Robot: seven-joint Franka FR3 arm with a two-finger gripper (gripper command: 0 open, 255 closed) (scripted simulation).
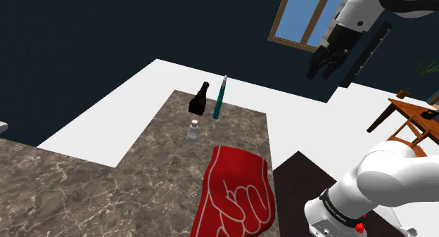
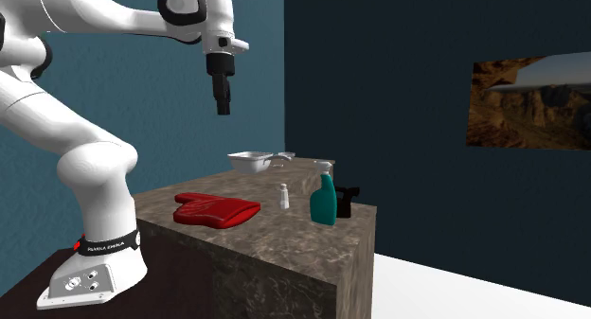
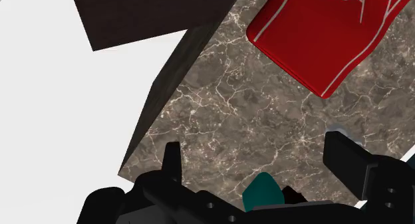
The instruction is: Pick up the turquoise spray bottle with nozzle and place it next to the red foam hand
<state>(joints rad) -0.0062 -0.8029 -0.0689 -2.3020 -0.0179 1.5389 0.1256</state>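
Observation:
The turquoise spray bottle [image 2: 324, 199] stands upright near the far end of the marble counter [image 2: 284, 241]; from the shoulder view the spray bottle [image 1: 220, 98] looks thin. The red foam hand [image 1: 236, 193] lies flat on the counter, nearer the stand, and shows as well in the second exterior view [image 2: 215, 210]. My gripper [image 2: 224, 104] hangs high above the counter, open and holding nothing, well apart from both. In the wrist view the gripper [image 3: 259, 163] has its fingers apart, with the bottle's top [image 3: 261, 191] far below and the foam hand [image 3: 326, 30] beyond.
A dark bottle [image 1: 200, 98] stands right beside the spray bottle. A small white bottle [image 1: 193, 131] stands between them and the foam hand. A white bowl [image 2: 251, 161] sits at the counter's far side. A wooden chair [image 1: 408, 123] stands off the counter.

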